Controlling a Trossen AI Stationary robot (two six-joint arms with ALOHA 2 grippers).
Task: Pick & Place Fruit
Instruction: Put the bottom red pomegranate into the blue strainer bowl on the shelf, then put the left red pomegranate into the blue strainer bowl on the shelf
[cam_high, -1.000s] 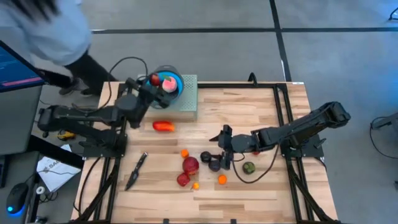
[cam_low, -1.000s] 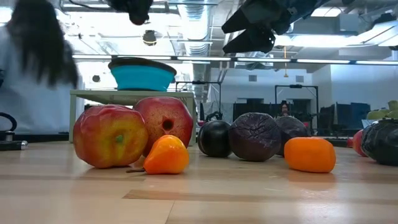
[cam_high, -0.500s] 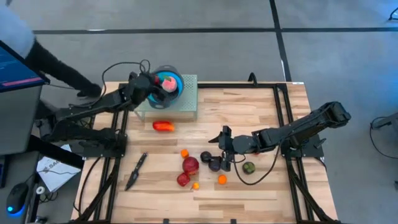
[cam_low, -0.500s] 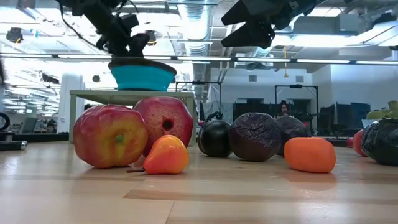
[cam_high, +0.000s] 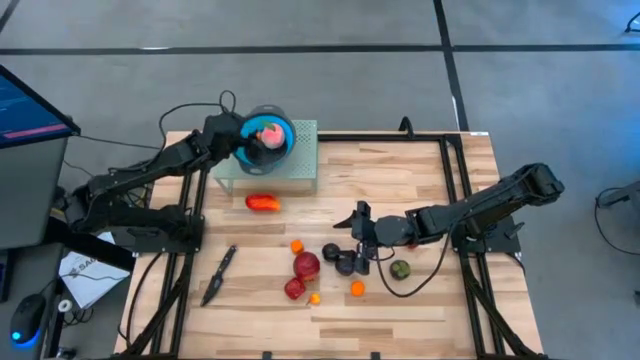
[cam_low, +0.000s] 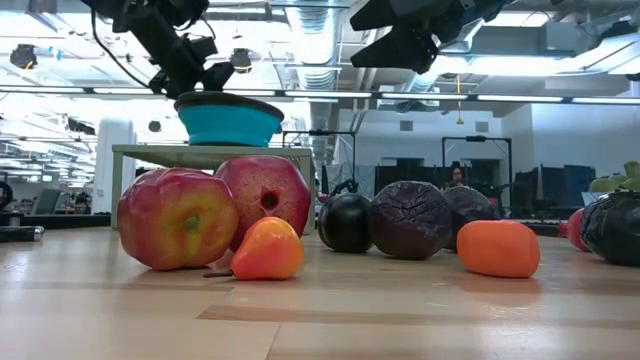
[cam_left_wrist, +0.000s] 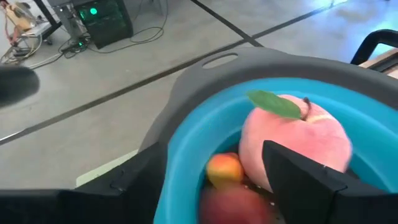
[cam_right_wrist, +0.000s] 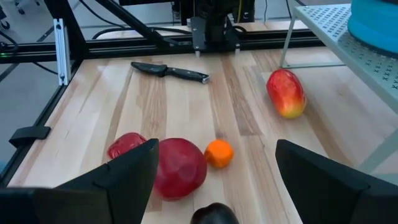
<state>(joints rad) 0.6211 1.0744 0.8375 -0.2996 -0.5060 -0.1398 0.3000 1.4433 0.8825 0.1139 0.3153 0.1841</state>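
— Fruit: where does it all sit?

— Part of it is in the blue bowl on the pale perforated stand at the worktop's far left corner. The left wrist view shows a pink peach with a green leaf there, a small orange-yellow piece beside it and a dark red one at the bowl's bottom. The rest lies on the wood: a long red-orange fruit just in front of the stand, then a cluster near the middle with two red apples, small orange balls, dark purple balls and a green one.

— And the left arm?

— It reaches from the left edge up to the bowl, with the left gripper at the rim on the bowl's left side. Its jaws stand apart, empty, one dark finger in front of the peach.

— The right one?

— Stretched across the worktop from the right, elbow raised at the edge. The right gripper hovers well above the purple balls, jaws wide, nothing between them.

— Anything else?

— A black knife lies near the left front.
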